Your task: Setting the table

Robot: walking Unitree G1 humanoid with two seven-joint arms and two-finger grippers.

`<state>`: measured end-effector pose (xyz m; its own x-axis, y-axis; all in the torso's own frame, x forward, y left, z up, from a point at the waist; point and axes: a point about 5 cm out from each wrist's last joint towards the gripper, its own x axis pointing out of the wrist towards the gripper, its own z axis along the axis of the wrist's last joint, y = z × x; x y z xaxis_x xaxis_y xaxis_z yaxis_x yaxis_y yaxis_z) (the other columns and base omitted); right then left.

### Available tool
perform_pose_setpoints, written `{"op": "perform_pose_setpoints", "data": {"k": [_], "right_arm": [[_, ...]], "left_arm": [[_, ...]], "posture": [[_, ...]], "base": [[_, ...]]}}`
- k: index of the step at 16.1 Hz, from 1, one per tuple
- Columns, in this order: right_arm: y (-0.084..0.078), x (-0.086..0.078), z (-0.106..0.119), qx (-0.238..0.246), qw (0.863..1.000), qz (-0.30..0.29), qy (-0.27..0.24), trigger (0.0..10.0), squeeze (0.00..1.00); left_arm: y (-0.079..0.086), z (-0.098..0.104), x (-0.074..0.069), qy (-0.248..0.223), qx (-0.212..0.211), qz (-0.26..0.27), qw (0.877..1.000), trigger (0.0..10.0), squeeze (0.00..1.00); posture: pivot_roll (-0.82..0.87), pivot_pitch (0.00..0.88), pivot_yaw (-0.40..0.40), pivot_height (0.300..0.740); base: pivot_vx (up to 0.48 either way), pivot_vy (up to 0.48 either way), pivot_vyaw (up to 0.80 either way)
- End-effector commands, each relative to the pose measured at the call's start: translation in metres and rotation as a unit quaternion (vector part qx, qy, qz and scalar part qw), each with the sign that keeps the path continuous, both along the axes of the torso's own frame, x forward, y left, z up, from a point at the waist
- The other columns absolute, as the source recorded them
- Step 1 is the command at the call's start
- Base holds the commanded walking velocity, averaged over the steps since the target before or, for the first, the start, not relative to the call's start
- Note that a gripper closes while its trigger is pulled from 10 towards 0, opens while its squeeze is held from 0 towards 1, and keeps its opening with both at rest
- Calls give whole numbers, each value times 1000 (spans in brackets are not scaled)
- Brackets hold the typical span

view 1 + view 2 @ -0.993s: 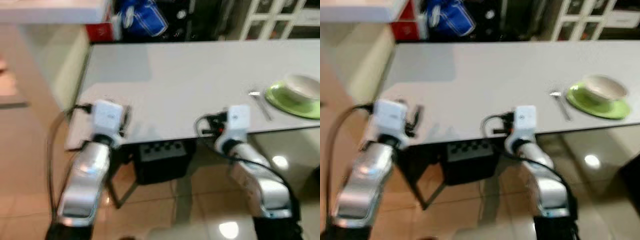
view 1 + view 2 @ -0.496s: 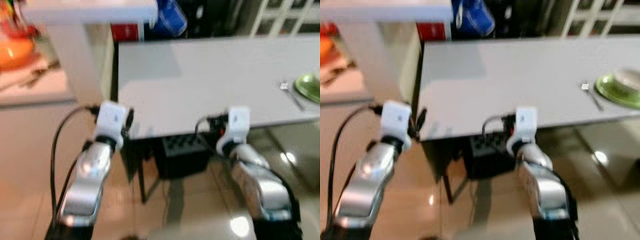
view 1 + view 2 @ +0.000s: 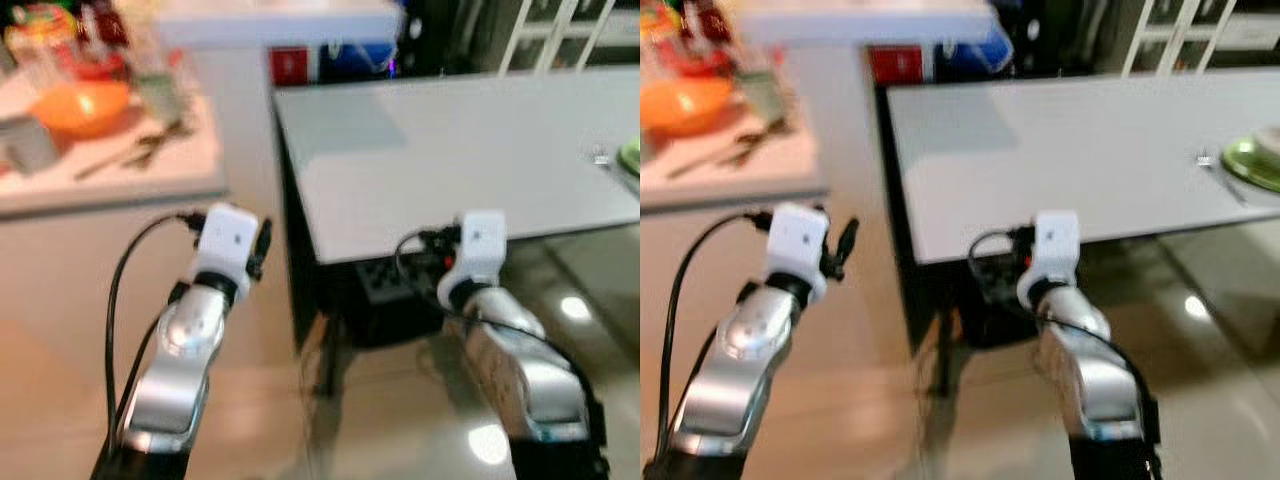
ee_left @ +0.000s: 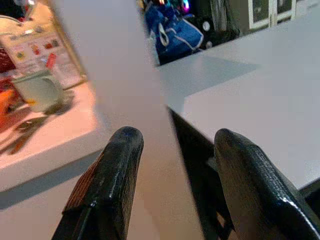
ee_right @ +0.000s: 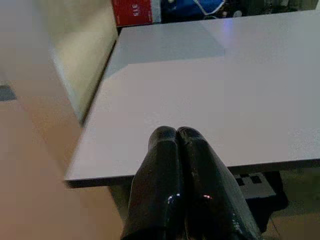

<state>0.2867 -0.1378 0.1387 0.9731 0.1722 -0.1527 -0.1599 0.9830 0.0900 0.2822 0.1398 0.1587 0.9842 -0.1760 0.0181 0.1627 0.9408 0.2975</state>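
Transit step, by my read: robot between the white table (image 3: 470, 150) and a side counter (image 3: 110, 170) at 10 o'clock, both arms carried at waist height, nothing in hand.

Left gripper (image 4: 175, 150): fingers apart, empty, pointing at the gap between counter and table corner. Right gripper (image 5: 176, 137): fingers pressed together, empty, aimed over the near table edge.

Place setting sits at 2–3 o'clock, at the far right end of the table: green plate (image 3: 1255, 160) with a fork (image 3: 1212, 165) just beside it, both partly cut off by the frame edge. Rest of the tabletop is bare.

Counter holds an orange bowl (image 3: 85, 105), a pale mug (image 4: 40, 90) and some loose utensils (image 3: 140, 150), too blurred to say which. Likely the next pick source.

Next move calls for: finish squaring up to the counter, pick one utensil or dish, bring the left gripper down over it. Utensils lie flat, so a low approach is needed. Head views are motion-blurred, so settle before reaching.
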Motion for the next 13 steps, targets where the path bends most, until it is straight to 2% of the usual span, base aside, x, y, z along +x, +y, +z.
{"op": "perform_pose_setpoints", "data": {"k": [1,7,10,13], "right_arm": [[4,0,1,0,1000,7,0,10000,0],[7,6,4,1,1000,8,-7,10000,0],[12,4,2,4,1000,17,-6,10000,0],[9,9,4,2,1000,13,-11,10000,0]], "left_arm": [[7,-2,0,4,4,13,1000,10000,0],[8,0,3,-3,26,7,1000,10000,0],[12,3,3,-7,21,16,1000,10000,0],[12,5,6,-11,29,10,999,10000,0]], "posture": [[26,0,-16,740],[47,0,-17,740],[53,0,-21,740],[51,0,-12,740]], "base": [[0,435,0],[0,438,0],[0,437,0],[0,437,0]]}}
